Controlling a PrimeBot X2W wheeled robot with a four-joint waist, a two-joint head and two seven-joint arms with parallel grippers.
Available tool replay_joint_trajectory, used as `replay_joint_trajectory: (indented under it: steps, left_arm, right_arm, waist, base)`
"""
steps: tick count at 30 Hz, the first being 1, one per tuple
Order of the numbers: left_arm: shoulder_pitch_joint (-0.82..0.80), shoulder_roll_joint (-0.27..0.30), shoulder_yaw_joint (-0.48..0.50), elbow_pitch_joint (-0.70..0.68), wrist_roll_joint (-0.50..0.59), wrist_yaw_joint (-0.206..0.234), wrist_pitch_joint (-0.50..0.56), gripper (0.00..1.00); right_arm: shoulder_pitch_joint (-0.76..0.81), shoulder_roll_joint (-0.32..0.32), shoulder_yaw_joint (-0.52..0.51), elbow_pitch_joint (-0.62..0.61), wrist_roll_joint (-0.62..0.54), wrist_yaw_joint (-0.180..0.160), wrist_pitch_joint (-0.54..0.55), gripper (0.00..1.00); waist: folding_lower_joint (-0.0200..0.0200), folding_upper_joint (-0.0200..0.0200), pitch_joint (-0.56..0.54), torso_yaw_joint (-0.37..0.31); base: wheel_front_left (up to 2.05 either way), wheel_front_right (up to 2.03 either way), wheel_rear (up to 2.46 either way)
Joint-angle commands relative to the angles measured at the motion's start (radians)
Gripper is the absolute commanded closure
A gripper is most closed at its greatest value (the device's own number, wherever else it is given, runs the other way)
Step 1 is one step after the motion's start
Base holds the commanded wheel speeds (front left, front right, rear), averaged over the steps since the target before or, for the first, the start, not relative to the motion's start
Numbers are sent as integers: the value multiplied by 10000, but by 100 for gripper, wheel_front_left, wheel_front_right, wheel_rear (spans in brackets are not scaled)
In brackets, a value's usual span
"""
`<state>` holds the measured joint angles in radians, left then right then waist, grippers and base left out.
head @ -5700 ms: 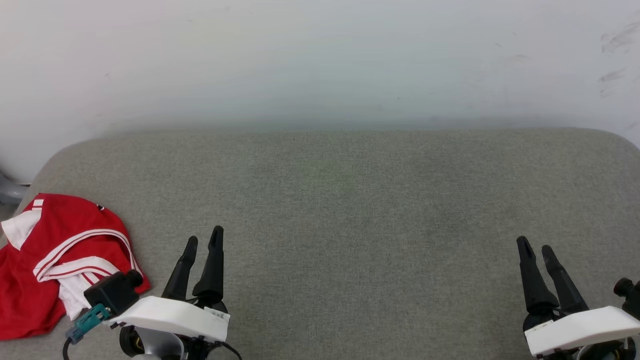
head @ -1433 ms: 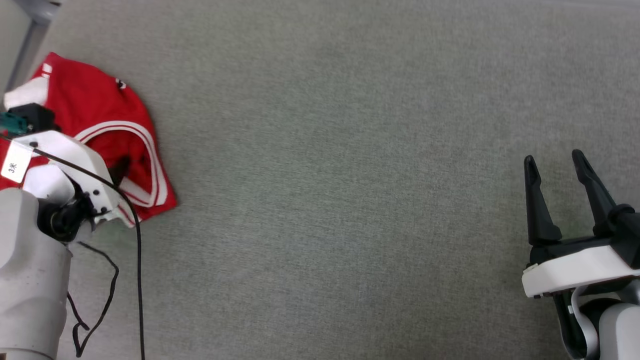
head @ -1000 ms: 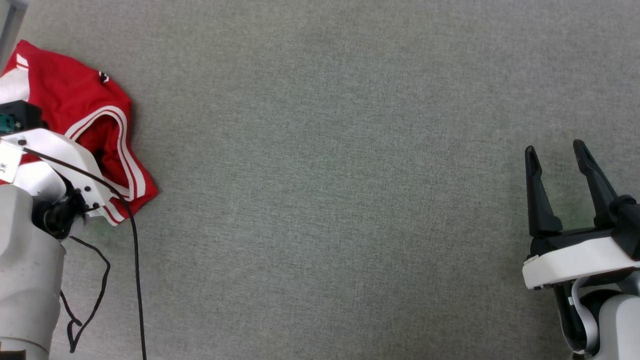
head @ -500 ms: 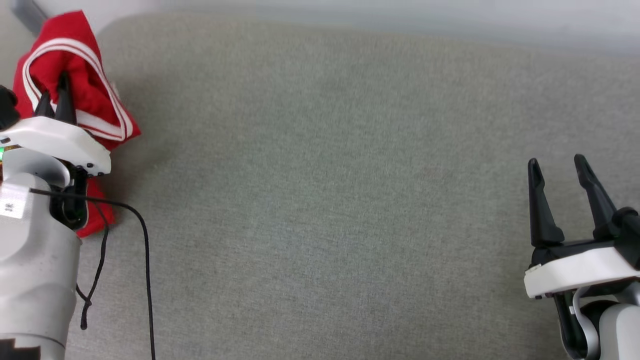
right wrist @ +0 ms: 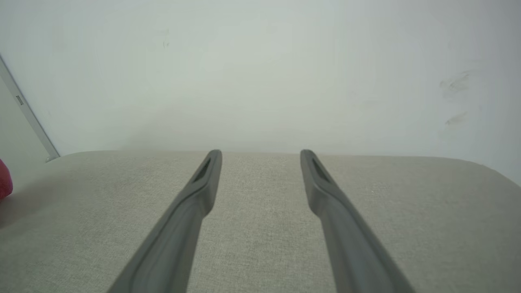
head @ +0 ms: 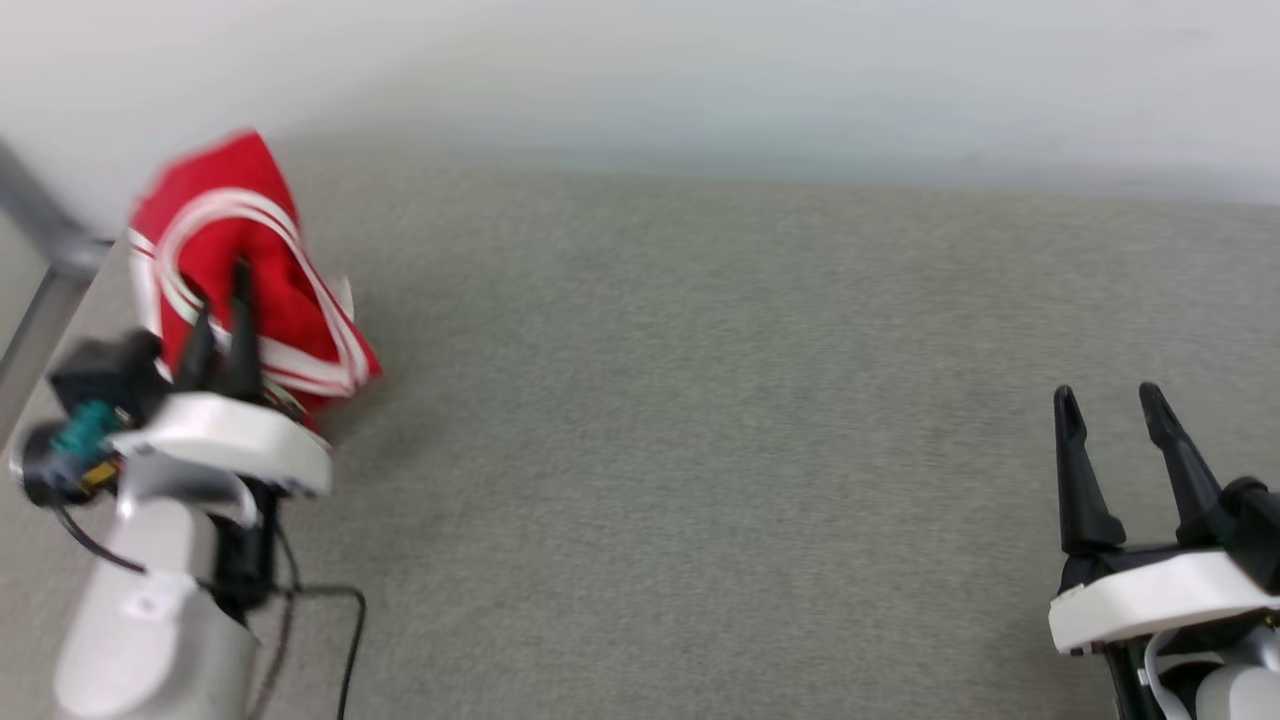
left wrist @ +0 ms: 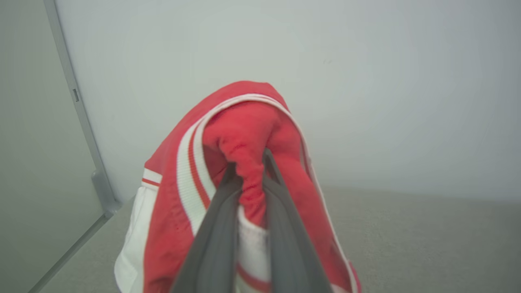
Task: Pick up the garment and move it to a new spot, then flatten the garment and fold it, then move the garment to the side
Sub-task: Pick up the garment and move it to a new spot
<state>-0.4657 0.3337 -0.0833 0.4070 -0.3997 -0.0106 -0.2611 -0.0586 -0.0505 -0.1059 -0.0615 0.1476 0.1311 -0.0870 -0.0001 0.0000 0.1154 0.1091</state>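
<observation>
head view: garment (head: 250, 250) bunched, held up by left gripper (head: 222, 295) over far left corner of grey surface (head: 700, 420). right gripper (head: 1107, 395) spread, empty, near right edge. grey post (head: 40, 250) beside left edge: judged snag risk.
left wrist view: fingers (left wrist: 211, 228) clenched on red fold. fabric thin, limp, light; judged prone to slip, so striped trim is the firmer hold.
right wrist view: nothing between jaws; wall (right wrist: 260, 73) behind far edge.

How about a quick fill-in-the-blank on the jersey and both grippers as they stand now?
1. The left gripper is ____ on a bunched fold of the garment.
2. The right gripper stands ____ and holds nothing.
3. The garment is mostly red, and its striped trim is red and ____.

Missing words: shut, open, white.
</observation>
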Motion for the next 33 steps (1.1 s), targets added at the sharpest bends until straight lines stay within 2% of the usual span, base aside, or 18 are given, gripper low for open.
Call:
replay_joint_trajectory:
  steps: [1, 7, 14, 19, 25, 26, 27, 28, 33]
  left_arm:
    - [325, -154, -78, -231, 2, -8, -27, 100]
    - [1534, -740, -970, -1448, 139, -63, 410, 100]
    - [1698, -1799, -2720, -2380, 343, -607, 872, 100]
    - [1367, -2359, -4385, -2159, 471, -1022, 1300, 100]
    - [1096, -2575, -6119, -1129, 329, -1186, 1657, 100]
    - [1056, -2579, -6364, -917, 320, -1187, 1684, 80]
    - [1007, -2583, -6538, -771, 279, -1188, 1612, 13]
    - [953, -2592, -6695, -639, 253, -1188, 1526, 0]
    - [781, -2571, -6996, -351, 271, -1200, 782, 0]
  right_arm:
    - [172, 1, -5, 36, 30, -7, -35, 0]
    - [453, 3, -82, 106, 149, -7, 30, 0]
    - [353, 6, -102, -22, 240, -7, 78, 0]
    - [153, 5, -83, -114, 235, -7, 47, 0]
    - [-121, 5, -23, -72, 361, -7, -112, 0]
    - [-157, 5, -29, -33, 374, -7, -118, 0]
    - [-194, 5, -42, -7, 377, -7, -141, 0]
    - [-215, 2, -59, 19, 366, -7, -169, 0]
    - [-182, 5, -152, 148, 235, -7, -119, 0]
  waist:
    - [1, 0, -354, -429]
    - [1, 0, -551, -1200]
    - [1, 0, -189, -1970]
    - [1, 0, 380, -2367]
    - [1, 0, 1154, -2639]
    - [1, 0, 1216, -2645]
    - [1, 0, 1261, -2643]
    - [1, 0, 1277, -2633]
    - [1, 0, 945, -2417]
  base:
    - [0, 0, 0]
    - [0, 0, 0]
    - [0, 0, 0]
    - [0, 0, 0]
    - [0, 0, 0]
    - [0, 0, 0]
    - [0, 0, 0]
    - [0, 0, 0]
    - [0, 0, 0]
